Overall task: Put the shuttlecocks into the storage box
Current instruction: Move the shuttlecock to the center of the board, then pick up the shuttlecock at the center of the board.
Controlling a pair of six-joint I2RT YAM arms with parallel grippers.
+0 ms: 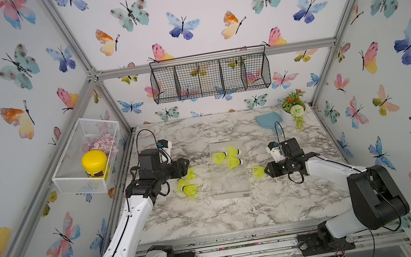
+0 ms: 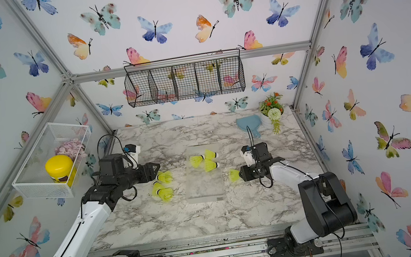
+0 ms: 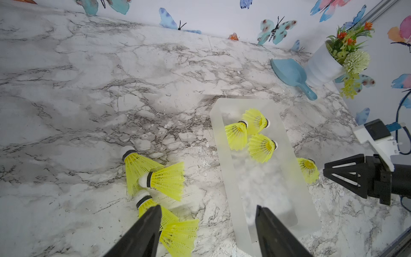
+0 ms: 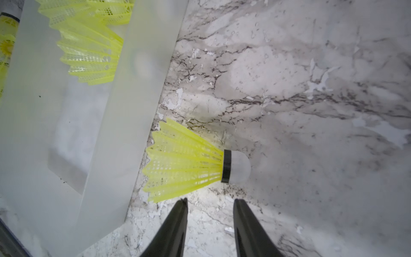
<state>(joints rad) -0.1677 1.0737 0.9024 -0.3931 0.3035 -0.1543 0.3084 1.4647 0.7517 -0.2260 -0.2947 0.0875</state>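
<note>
On your left, the left gripper (image 3: 206,209) hangs released, jaws spread wide and holding nothing, right over a heap of shuttlecocks (image 1: 187,185) lying on the tabletop (image 1: 211,215). One finger covers part of a skirt there, so you can't count the heap for certain. That heap is the left arm's to take: it lies just beside the storage box (image 1: 230,187), on its left long side.

In the middle, the storage box lies with its long sides running away from you. Three shuttlecocks (image 1: 227,156) lie in its far end, and the near end is bare.

Just past the box's right long side lies a lone shuttlecock (image 4: 184,162), on its side on the tabletop. Its skirt mouth faces the box wall, close enough that you can't tell whether they touch, and its white tip points away from the box. Its long axis therefore runs crosswise to the box.

The right gripper (image 4: 210,201) is the nearer one here, its tips just short of the shuttlecock and empty, the jaws only narrowly parted. In the right wrist view, the jaws close along the shuttlecock's length rather than across it. You'd likely want more opening or a wrist turn before closing near the black band.
</note>
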